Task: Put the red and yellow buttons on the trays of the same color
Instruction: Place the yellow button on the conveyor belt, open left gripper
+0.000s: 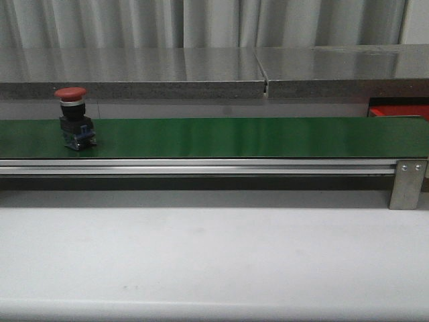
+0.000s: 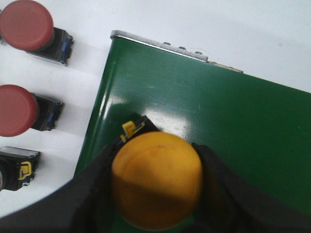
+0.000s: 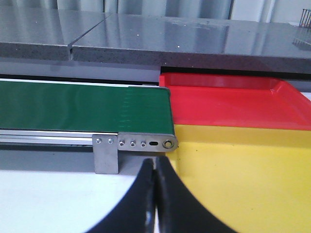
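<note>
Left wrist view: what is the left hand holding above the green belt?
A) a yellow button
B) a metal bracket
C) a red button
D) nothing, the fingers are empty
A. The left hand is closed on a yellow button, its black fingers pressed against either side of the domed cap, over the end of the green belt; the red buttons lie off to the side on the white surface.

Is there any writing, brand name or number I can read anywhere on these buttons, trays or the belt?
None can be read.
Red button on the green belt: no lettering shows.
Yellow button, red tray, yellow tray: plain, unmarked.
</note>
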You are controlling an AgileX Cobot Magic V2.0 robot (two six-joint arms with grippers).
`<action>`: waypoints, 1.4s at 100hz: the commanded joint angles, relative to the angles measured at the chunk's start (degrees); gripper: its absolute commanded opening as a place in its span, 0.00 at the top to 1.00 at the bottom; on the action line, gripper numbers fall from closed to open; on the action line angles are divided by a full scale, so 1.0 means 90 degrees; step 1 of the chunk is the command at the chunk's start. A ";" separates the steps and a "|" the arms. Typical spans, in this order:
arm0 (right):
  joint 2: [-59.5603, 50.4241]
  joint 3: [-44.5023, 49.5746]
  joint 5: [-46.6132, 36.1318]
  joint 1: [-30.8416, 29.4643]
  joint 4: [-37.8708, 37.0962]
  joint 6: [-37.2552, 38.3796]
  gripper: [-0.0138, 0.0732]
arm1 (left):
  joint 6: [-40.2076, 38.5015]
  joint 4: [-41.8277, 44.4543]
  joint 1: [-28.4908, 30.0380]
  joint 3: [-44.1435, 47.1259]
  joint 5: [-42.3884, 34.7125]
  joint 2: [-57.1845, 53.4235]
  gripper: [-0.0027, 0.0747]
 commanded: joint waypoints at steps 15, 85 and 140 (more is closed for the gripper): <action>-0.0103 -0.0135 -0.0525 0.0029 -0.0054 -0.0023 0.98 | -0.0016 -0.0172 -0.0026 -0.0230 -0.0162 -0.0326 0.99; -0.0103 -0.0135 -0.0525 0.0029 -0.0054 -0.0023 0.98 | -0.0016 -0.0210 -0.0026 -0.0230 0.0072 -0.0110 0.71; -0.0103 -0.0135 -0.0525 0.0029 -0.0054 -0.0023 0.98 | 0.0204 -0.0494 -0.0080 -0.0767 0.0305 -0.0246 0.10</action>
